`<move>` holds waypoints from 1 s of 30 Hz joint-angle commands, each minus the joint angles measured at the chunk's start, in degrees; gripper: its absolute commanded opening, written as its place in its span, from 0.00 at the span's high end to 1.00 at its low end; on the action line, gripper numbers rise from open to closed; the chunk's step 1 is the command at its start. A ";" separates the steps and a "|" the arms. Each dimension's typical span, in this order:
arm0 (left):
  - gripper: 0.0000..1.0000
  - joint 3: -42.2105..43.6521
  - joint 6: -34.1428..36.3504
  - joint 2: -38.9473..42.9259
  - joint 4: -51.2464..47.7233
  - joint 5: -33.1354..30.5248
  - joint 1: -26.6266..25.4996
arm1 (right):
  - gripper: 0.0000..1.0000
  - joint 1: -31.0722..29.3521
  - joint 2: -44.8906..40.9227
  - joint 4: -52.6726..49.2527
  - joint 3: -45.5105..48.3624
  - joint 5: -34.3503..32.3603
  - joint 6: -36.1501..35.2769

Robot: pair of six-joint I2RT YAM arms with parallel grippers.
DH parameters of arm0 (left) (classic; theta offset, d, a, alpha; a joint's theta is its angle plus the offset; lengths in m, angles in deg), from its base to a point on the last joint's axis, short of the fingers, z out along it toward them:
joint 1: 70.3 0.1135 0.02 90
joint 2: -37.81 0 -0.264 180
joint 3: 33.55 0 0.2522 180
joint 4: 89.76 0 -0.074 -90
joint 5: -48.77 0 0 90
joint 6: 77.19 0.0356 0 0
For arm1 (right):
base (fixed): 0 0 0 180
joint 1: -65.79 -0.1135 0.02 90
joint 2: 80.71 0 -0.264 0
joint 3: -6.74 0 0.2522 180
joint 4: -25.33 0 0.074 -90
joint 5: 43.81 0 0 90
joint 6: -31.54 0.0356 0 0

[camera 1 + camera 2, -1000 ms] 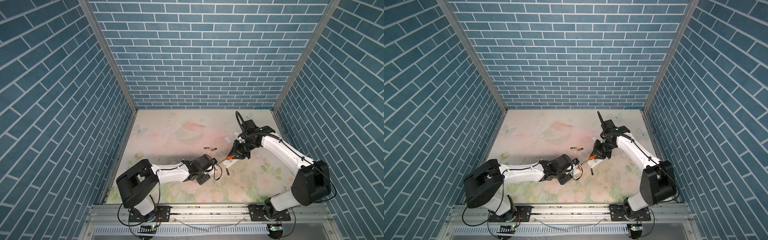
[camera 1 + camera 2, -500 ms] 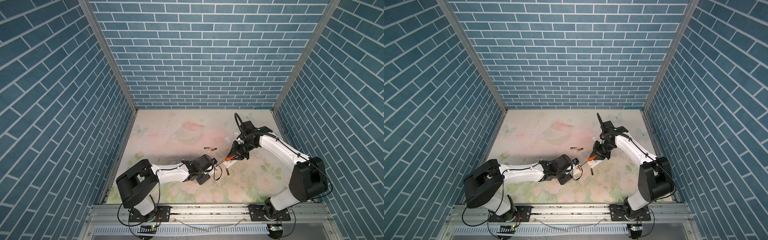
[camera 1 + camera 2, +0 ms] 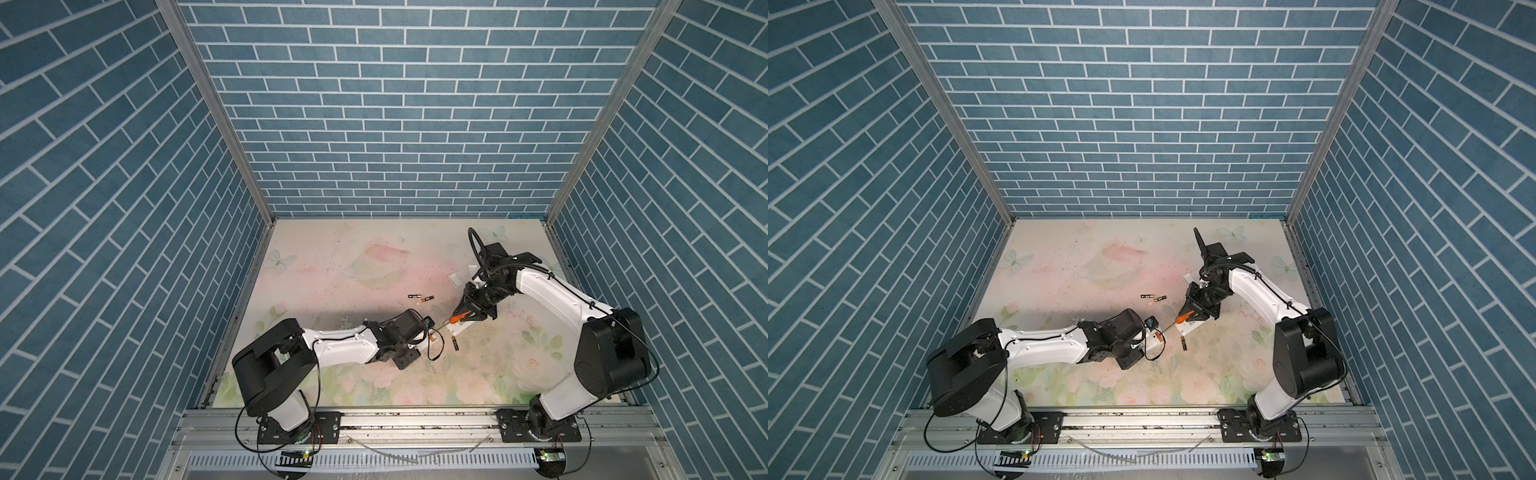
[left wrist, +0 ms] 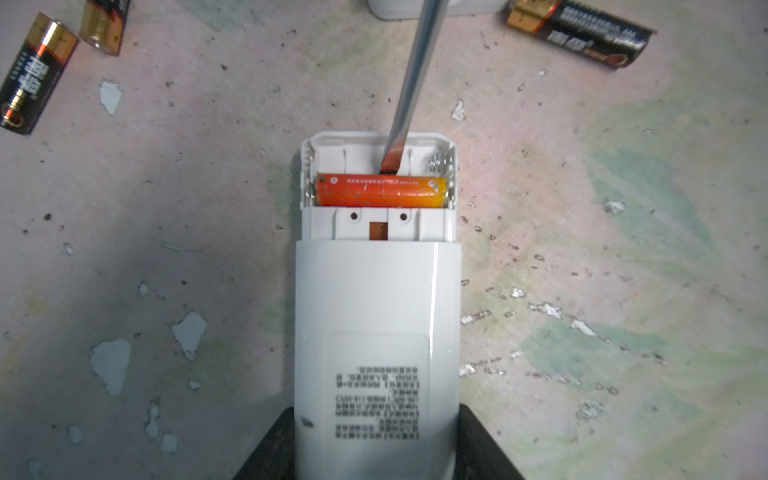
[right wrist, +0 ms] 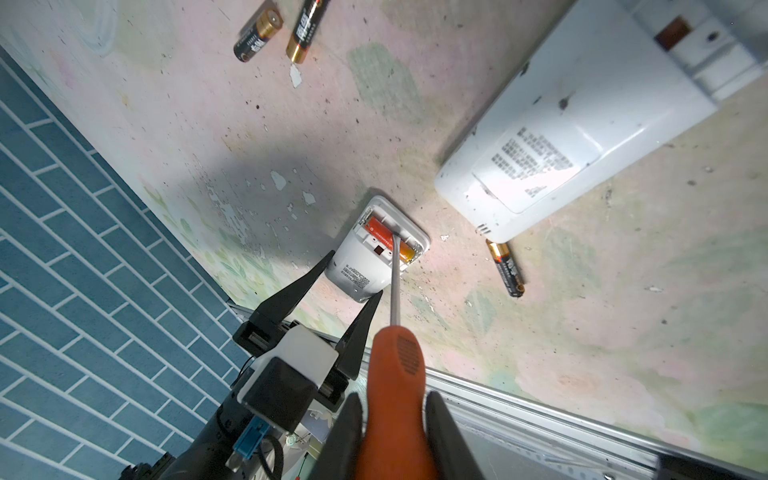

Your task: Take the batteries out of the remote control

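The left hand point(image 5: 355, 273) grips a white remote point(image 4: 376, 299) lying back-up on the table point(image 4: 166, 208). The small print on the remote's label is too blurred to read. One orange battery point(image 4: 380, 192) sits crosswise in its open battery bay point(image 4: 332, 156), and the battery's fine lettering is illegible. The right hand point(image 5: 395, 401) is clamped on an orange-handled screwdriver point(image 4: 415, 75), whose tip meets that battery's edge. Three black-and-gold batteries point(image 4: 35, 75) with unreadable Chinese-character branding lie loose on the table, one just beside a bigger remote point(image 5: 573, 124).

Remote point(image 4: 376, 316) end: cropped between left gripper point(image 4: 376, 411) jaws.
Screwdriver point(image 5: 395, 361) handle: cropped between right gripper point(image 5: 392, 401) jaws.
Label print point(image 4: 380, 403): illegible.
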 commanded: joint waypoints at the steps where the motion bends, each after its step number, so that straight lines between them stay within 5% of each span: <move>1: 0.84 1.28 -0.08 -0.49 -0.34 0.36 -0.42 | 1.00 0.15 1.51 -2.06 0.41 1.39 -2.11; 18: 0.84 0.76 0.07 -1.90 -0.11 1.15 -0.48 | 1.00 1.93 6.95 -7.25 -3.08 -2.53 -9.91; 30: 0.85 1.04 -0.05 -1.72 0.39 1.15 -0.51 | 1.00 6.05 7.85 -4.86 -1.28 4.71 -8.98</move>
